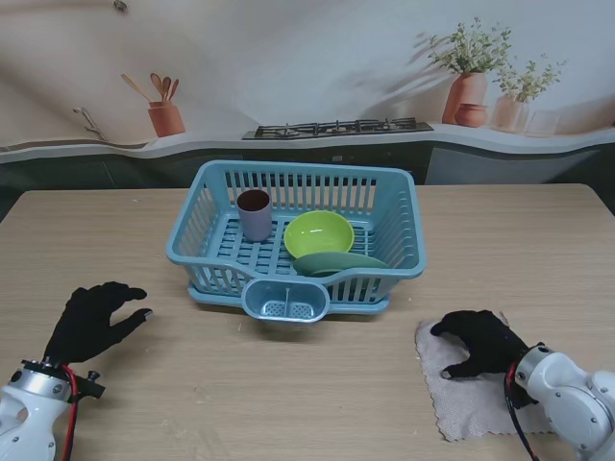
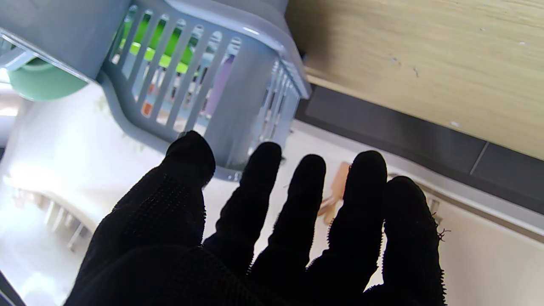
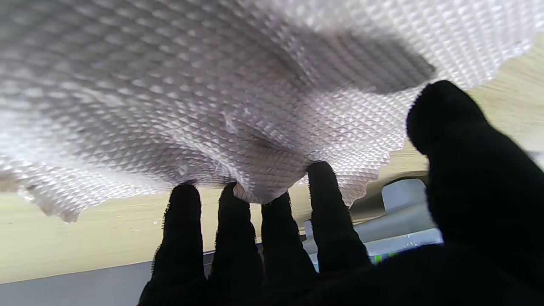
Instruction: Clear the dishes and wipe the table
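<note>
Right hand (image 1: 483, 343) presses its four fingertips (image 3: 276, 204) down on the grey cloth (image 1: 461, 403), grasping nothing, thumb lifted clear; the cloth lies flat on the table (image 1: 288, 394) at the right, mostly under and nearer to me than that hand. Left hand (image 1: 91, 322) hovers released, fingers spread. Between them, farther off, the blue rack (image 1: 389, 206) holds a cup (image 1: 255, 213), green bowl (image 1: 319, 233) and plate (image 1: 338, 262).

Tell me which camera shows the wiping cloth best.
The stand view: the whole cloth lies flat on the table with the right hand on it. The right wrist view shows just part of it up close against the fingertips. The left wrist view misses it.
</note>
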Controlling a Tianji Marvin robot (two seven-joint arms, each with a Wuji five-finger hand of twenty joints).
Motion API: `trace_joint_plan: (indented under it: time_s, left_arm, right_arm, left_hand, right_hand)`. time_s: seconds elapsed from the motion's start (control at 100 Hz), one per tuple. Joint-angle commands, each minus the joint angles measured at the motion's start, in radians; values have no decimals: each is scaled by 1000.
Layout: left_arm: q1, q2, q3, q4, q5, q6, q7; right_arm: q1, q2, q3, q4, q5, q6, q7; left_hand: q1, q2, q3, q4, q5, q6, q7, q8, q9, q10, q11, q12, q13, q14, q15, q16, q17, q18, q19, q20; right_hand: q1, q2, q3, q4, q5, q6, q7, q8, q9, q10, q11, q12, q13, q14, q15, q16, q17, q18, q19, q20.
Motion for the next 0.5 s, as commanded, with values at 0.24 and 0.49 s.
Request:
trace_joint_plan:
  time_s: [0.24,0.49]
  left_arm:
    - [8,-6,0,-12,-9,1,-19]
    - [7,-7,-1,-10,-10,0,-17]
  right_arm:
    - [-1,12,-36,33,-112,-40,25]
    - [9,12,-78,56,-178,-33,-59]
  left_hand:
    - [-9,44,10,27,37,15,-7,-5,-8,19,-6,-14,-12,33,0,0,-16,25,-17,-19]
    - [-7,46,4,27,38,16,-6,-5,-7,20,-6,-14,-12,34,0,0,-16,25,-17,-19]
  right_hand:
    - [53,-203,330,-26,48,101,119,-6,42,35,205,56,134,14,362,132,141,0,435,75]
    - [190,-228,441,-14,129,116,343,50,194,67,403,134,328,7,747,298,396,-103,821,146]
